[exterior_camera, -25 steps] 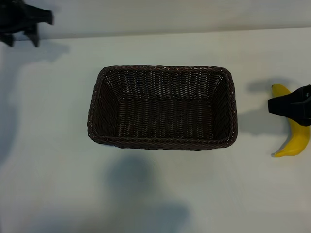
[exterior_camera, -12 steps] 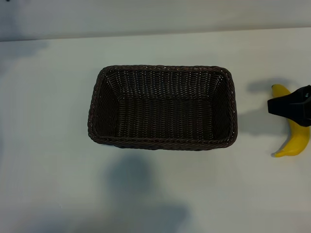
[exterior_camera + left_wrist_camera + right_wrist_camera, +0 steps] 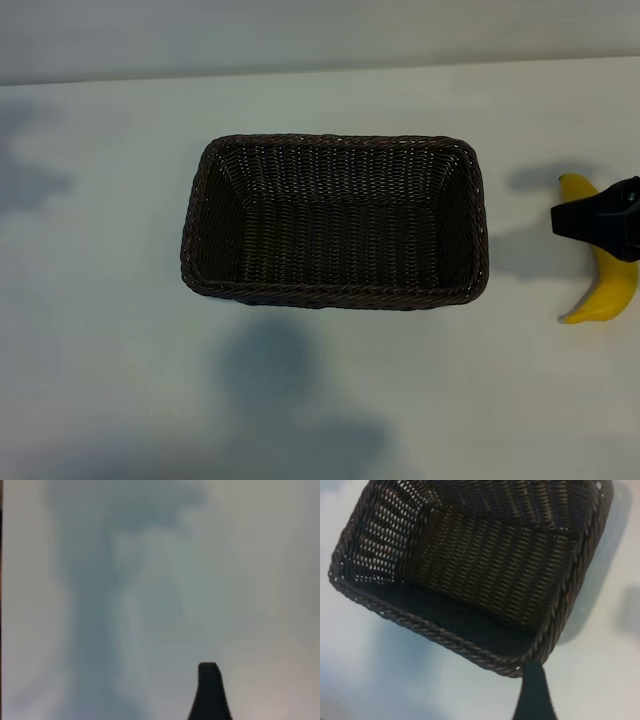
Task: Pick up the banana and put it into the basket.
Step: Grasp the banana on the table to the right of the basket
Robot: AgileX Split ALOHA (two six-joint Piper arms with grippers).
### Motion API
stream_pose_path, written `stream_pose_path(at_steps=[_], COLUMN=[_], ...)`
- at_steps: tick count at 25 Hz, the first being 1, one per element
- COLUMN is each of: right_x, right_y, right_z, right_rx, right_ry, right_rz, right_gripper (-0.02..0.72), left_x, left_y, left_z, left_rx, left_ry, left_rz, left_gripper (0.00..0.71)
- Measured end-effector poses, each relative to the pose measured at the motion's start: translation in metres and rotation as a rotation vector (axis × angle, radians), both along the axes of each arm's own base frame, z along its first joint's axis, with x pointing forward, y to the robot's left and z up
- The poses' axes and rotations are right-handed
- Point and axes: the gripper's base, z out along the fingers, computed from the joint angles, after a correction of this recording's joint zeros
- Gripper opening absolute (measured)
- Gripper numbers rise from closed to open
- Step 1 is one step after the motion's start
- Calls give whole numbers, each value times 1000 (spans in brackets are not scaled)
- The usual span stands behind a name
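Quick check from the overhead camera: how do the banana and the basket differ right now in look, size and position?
The basket is dark brown woven wicker, rectangular; the banana is smooth, bright yellow, curved. The basket is far larger. The basket sits mid-table, uncovered; the banana lies to its right near the frame edge, partly under the right pincer. Both rest on the white table.

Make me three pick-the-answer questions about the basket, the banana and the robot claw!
1. Where is the banana?
A. inside the basket
B. on the table beside the basket
C. on the basket's rim

2. What colour is the basket?
A. dark brown
B. white
C. red

3. What is in the basket?
A. a banana
B. a claw
C. nothing

Answers: 1 B, it lies on the table to the right of the basket, partly under the right claw. 2 A, the weave is dark brown. 3 C, only bare weave shows.
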Motion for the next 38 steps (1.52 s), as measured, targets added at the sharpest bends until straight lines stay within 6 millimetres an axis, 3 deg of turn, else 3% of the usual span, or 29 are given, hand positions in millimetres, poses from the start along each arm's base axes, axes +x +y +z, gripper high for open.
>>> stream_pose_path(at_steps=[7, 12, 16, 25, 38], right_x=[-1, -1, -1, -1, -1], right_y=[0, 0, 0, 0, 0], right_z=[-1, -1, -1, -1, -1], right_rx=[-9, -10, -10, -11, -12], right_ry=[3, 3, 4, 4, 4], right_rz=[7, 8, 8, 8, 9], right_gripper=[516, 516, 516, 516, 516], left_x=[-81, -130, -156, -191, -203], left_y=[-5, -7, -9, -10, -10], left_z=[-38, -59, -75, -95, -92], left_rx=[-19, -33, -36, -32, -21], left_ry=[40, -38, -93, -247, -357], left_rz=[2, 35, 36, 30, 32], left_gripper=[557, 557, 558, 558, 558])
